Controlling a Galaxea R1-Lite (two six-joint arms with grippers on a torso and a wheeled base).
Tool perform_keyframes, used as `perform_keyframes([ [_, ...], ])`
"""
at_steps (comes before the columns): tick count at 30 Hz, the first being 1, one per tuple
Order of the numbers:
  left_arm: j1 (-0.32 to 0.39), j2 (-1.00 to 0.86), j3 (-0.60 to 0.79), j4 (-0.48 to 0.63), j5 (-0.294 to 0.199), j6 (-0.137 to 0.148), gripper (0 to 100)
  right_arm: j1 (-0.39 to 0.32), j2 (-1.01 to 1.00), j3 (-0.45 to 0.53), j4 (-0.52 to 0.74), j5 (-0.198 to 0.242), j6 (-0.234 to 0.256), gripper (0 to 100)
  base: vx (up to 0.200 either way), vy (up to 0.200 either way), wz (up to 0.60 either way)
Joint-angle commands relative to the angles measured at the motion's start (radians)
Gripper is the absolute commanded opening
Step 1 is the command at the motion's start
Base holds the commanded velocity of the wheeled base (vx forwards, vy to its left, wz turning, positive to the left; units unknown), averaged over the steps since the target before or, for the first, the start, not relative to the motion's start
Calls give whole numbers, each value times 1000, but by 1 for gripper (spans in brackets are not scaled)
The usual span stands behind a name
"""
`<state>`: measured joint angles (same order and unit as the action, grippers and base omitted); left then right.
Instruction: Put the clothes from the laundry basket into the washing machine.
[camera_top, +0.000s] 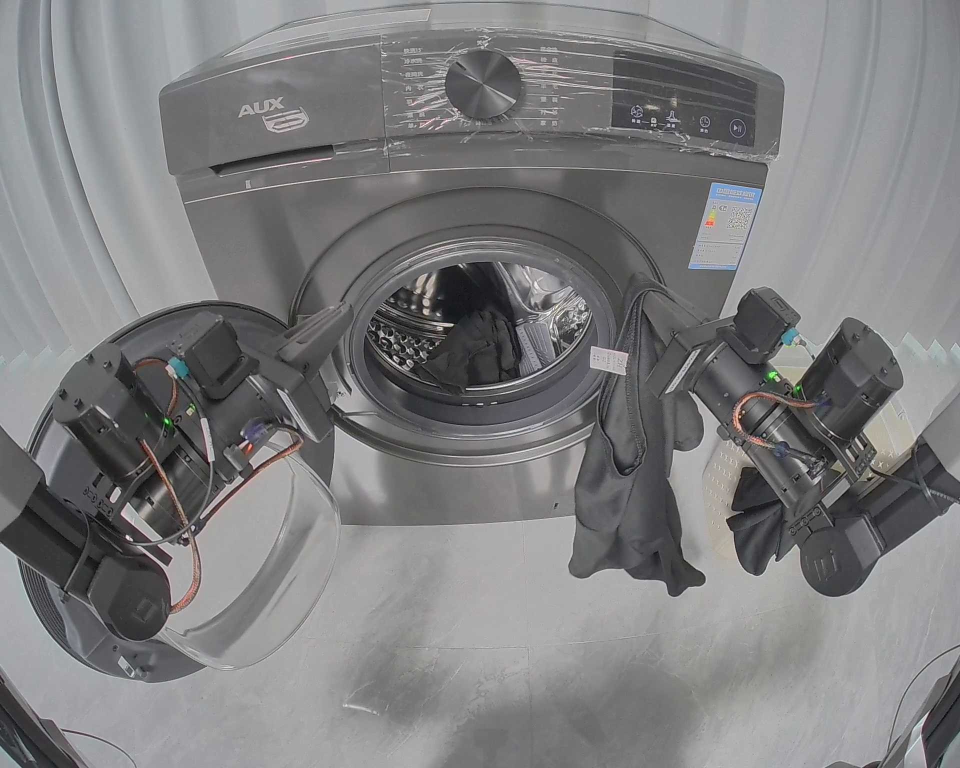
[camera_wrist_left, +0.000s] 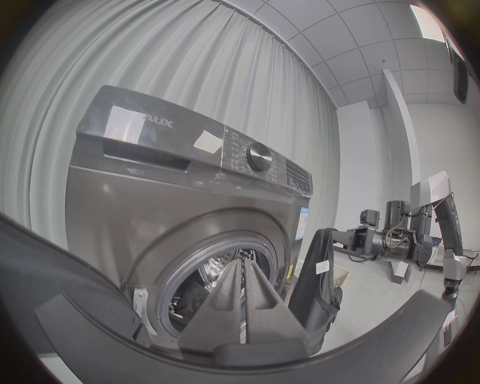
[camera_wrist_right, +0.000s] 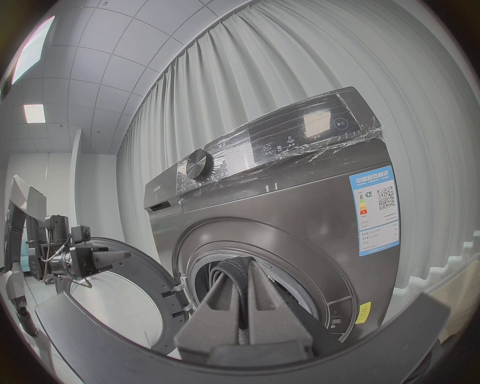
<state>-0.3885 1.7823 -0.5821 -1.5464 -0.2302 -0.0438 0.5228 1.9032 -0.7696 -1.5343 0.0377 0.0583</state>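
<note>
Our right gripper (camera_top: 655, 310) has its fingers pinched tight on the top edge of a dark garment (camera_top: 630, 480), which hangs just right of the washing machine (camera_top: 300, 230) opening. Our left gripper (camera_top: 328, 328) has its fingers pressed together on nothing, beside the open door (camera_top: 270, 560). We see black clothing (camera_top: 480, 345) inside the drum, and the laundry basket (camera_top: 722, 480) behind the right arm

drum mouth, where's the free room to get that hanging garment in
Free: the upper drum, between the rim's top and the dark clothes heaped low inside; also the floor between the open door and the garment. Crowded: the mouth's left edge, by the shut left gripper, and its right edge, where the right gripper holds the garment.
</note>
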Motion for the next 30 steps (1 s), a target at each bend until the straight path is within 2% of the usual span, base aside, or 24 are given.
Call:
perform_keyframes([
  [1,-27,42,53,-1,-4,1,0,17,10,-4,0,1,0,0,0,0,0],
  [5,-46,80,82,-1,-12,2,0,28,20,-23,5,-1,-2,0,0,0,0],
  [6,-46,89,82,-1,-11,4,100,28,25,-28,5,-1,-2,0,0,0,0],
  [11,-49,114,93,0,-40,-1,100,28,43,-63,8,-1,-2,0,0,0,0],
  [17,-64,192,142,-1,-120,12,100,54,57,-102,52,-1,-2,0,0,0,0],
  [22,-87,250,122,-3,-135,7,100,72,57,-117,68,-15,-3,0,0,0,0],
  [26,-115,304,99,-3,-158,18,100,82,60,-117,68,-24,-3,0,0,0,0],
  [30,-138,354,65,-3,-147,21,100,82,65,-120,69,-25,-3,0,0,0,0],
])
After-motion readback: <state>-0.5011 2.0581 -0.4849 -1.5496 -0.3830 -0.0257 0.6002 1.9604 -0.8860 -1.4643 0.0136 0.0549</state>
